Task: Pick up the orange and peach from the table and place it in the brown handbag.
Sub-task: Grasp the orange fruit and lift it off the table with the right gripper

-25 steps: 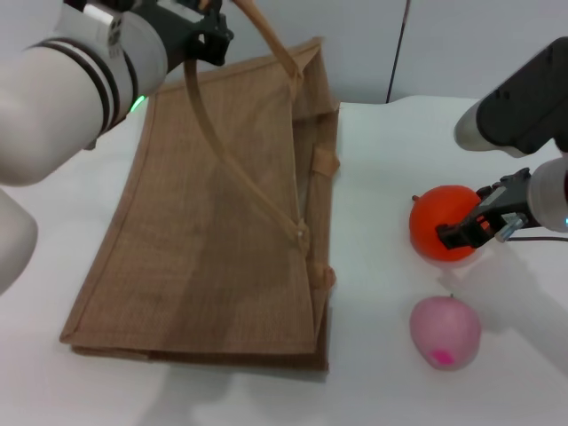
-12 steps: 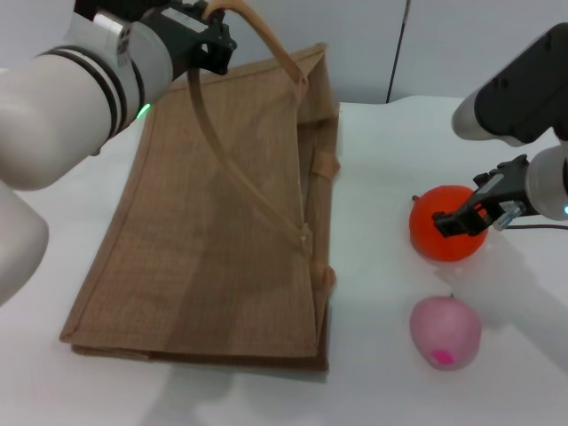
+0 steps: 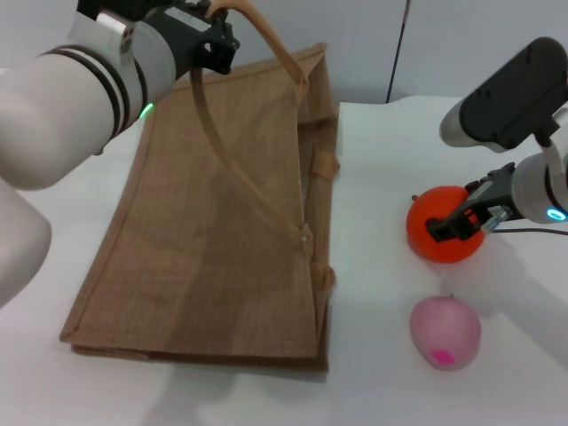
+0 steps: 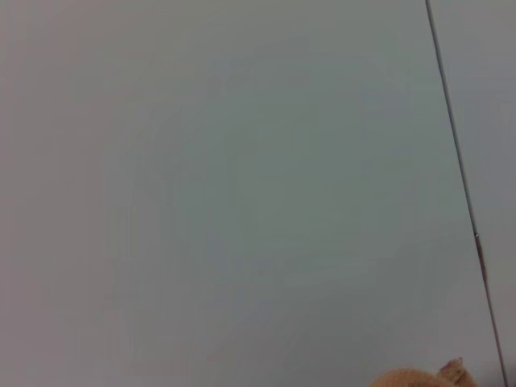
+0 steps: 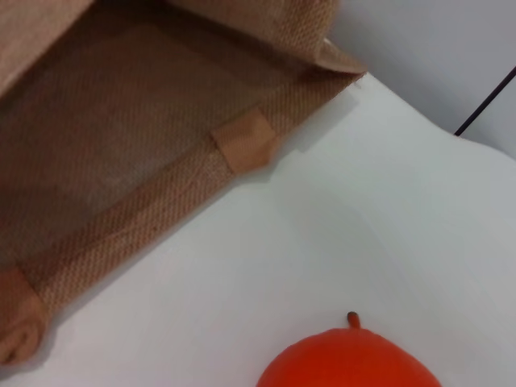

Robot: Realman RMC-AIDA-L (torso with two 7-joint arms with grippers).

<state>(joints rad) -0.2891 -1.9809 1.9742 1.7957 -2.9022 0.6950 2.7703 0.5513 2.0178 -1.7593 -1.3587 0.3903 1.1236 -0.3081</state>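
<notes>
Your right gripper [image 3: 459, 222] is closed on the orange [image 3: 441, 235], with its dark fingers [image 3: 444, 228] lying across the side of the fruit that faces away from the bag. The orange is on the right side of the table [image 3: 390, 160], and from the head view you can tell that it touches the tabletop. In the right wrist view the orange [image 5: 351, 360] shows its small dark stem, with white table [image 5: 322, 234] between it and the open mouth of the bag.

Your left gripper [image 3: 206, 35] is high at the far left, clamped on one tan handle [image 3: 266, 43] of the brown handbag [image 3: 213, 231] and holding that loop raised above the bag. The left wrist view shows mostly a plain grey wall [image 4: 242, 193], with a small tan scrap at one edge.

Count the items: one orange, one peach [image 3: 445, 331], one handbag, one handle visible.

The peach sits on the table nearer to you than the orange, apart from it, with its magenta spot facing you.

The bag lies on its side on the left half of the table, its mouth toward the fruit. The right wrist view looks into the brown handbag [image 5: 121, 129], and the part of the interior you can see holds only burlap lining.
</notes>
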